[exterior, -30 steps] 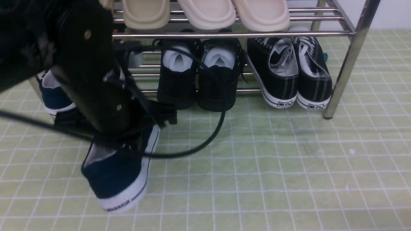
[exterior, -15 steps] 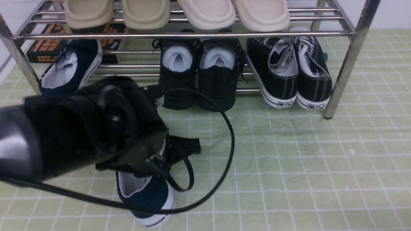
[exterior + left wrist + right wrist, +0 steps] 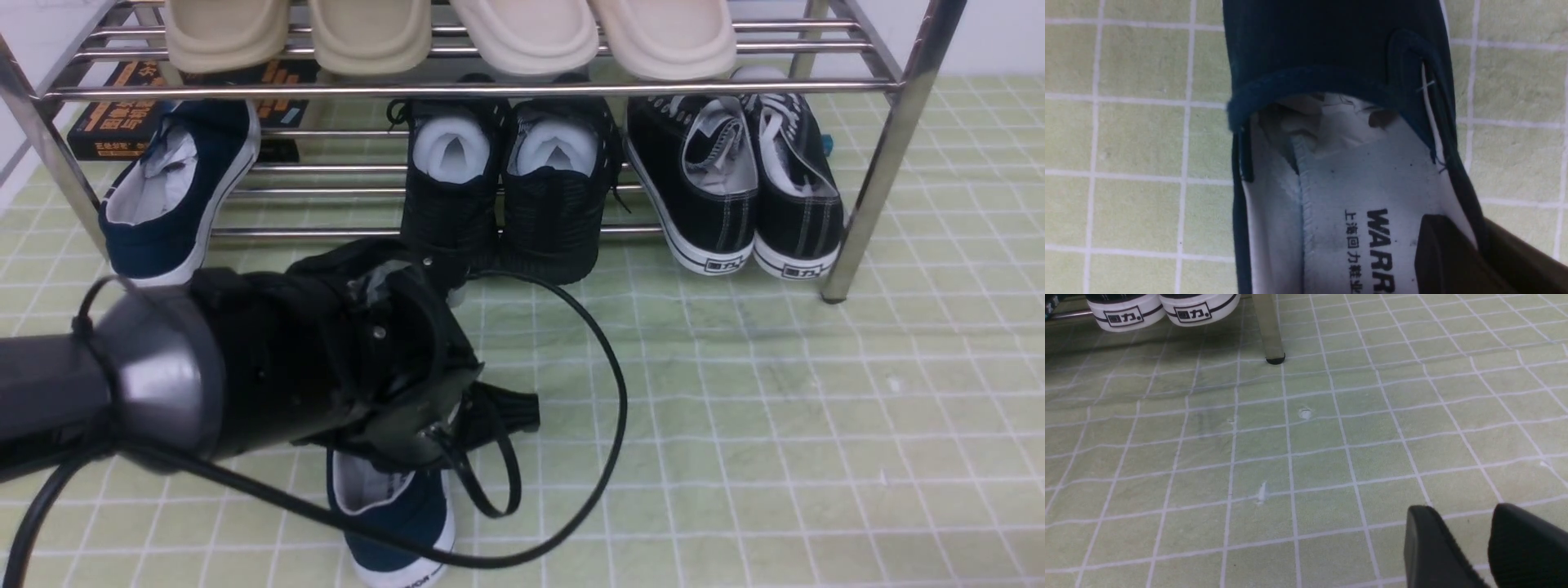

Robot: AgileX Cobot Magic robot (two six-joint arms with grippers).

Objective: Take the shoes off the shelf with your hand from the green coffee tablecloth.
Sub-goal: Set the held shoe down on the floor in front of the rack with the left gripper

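Over green tablecloth [image 3: 735, 392], left gripper [image 3: 429, 437] clamps navy shoe [image 3: 392, 523] (finger [image 3: 1447, 253] inside).

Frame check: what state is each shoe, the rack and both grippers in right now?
left gripper, shut on the side wall of the held navy shoe, one finger inside.
held navy shoe, off the shelf, low over the tablecloth; contact unclear.
second navy shoe, on the shelf's lower tier, angled.
right gripper, open, empty.
all-black pair, lower tier, heels outward.
white-soled black pair, lower tier, heels outward.
slippers, top tier.
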